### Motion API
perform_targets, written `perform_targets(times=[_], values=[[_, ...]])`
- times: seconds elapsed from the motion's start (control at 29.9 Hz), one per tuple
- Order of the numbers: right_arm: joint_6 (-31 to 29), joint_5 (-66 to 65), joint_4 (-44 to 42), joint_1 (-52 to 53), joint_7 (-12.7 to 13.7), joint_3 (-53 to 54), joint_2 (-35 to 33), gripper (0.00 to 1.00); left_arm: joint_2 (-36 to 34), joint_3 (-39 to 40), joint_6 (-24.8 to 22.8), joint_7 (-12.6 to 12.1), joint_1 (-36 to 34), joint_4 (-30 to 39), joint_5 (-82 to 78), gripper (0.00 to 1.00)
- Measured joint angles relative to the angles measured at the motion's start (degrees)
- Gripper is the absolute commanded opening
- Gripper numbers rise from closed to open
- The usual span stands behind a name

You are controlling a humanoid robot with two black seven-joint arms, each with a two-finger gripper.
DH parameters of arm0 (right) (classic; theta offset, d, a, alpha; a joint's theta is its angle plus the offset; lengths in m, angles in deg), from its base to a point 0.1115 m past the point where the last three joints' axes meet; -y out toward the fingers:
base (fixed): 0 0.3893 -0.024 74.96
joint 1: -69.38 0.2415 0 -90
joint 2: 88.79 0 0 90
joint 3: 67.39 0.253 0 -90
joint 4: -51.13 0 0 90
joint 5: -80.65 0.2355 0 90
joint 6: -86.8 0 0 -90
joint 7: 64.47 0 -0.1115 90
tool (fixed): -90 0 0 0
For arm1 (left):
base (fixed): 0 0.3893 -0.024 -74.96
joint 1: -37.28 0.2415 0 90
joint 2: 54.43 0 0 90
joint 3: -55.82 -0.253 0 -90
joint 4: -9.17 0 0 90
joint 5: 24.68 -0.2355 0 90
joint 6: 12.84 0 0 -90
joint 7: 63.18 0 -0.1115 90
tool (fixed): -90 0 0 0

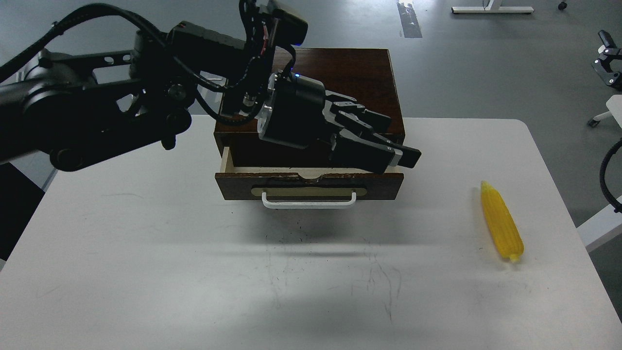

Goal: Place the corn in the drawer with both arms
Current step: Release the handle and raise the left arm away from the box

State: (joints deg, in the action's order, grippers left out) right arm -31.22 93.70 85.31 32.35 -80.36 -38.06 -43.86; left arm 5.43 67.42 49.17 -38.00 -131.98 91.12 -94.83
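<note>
Table (pixel 146 272): white, scuffed; no writing seen
Corn (pixel 502 221): laid right of drawer (pixel 311 182), well apart; long axis near-far, tip pointed away
Left gripper (pixel 388 146): over open drawer, nothing held; finger gap cannot be judged
Right gripper: not seen

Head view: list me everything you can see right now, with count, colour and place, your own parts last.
Bright yellow ridged plastic-looking corn cob: one, yellow, lying on the table's right side, pointed end away from me, clear of the drawer.
Dark brown wooden box: one, dark brown, at the table's far middle.
Wide shallow drawer: one, brown front, pale inner walls, pulled partly open toward me.
White bar handle: one, on a brass-coloured plate on the drawer front.
White table: one, scuffed, under everything.
Left arm: one, black, coming in from the left.
Left gripper: one, black, above the open drawer's right end, holding nothing.
Right gripper: not in view.
</note>
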Motion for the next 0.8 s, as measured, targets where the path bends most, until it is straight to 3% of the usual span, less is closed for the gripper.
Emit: perform_targets(times=[0.17,0.3,0.53,0.67,0.8], values=[[0.0,-11.0,0.0,4.3,-0.1,-6.9,-2.4,1.00,-2.8,1.3,0.0,0.5,4.2,-6.0,14.8,0.98],[0.0,-24.9,0.0,6.1,-0.3,-8.9,-2.5,1.00,-2.4,3.7,0.0,0.4,6.0,-14.1,30.5,0.98],[0.0,-37.2,2.0,6.0,-0.5,-13.4,-2.4,1.00,-2.8,6.5,0.0,0.0,7.4,-26.1,59.2,0.98],[0.0,-44.7,3.0,6.4,-0.5,-19.6,-2.5,1.00,-2.4,8.6,0.0,0.0,9.4,-32.4,69.5,0.98],[1.5,-51.4,5.0,6.2,-0.5,-25.7,-3.0,1.00,-2.0,12.6,0.0,0.0,13.2,-34.2,74.9,0.98]])
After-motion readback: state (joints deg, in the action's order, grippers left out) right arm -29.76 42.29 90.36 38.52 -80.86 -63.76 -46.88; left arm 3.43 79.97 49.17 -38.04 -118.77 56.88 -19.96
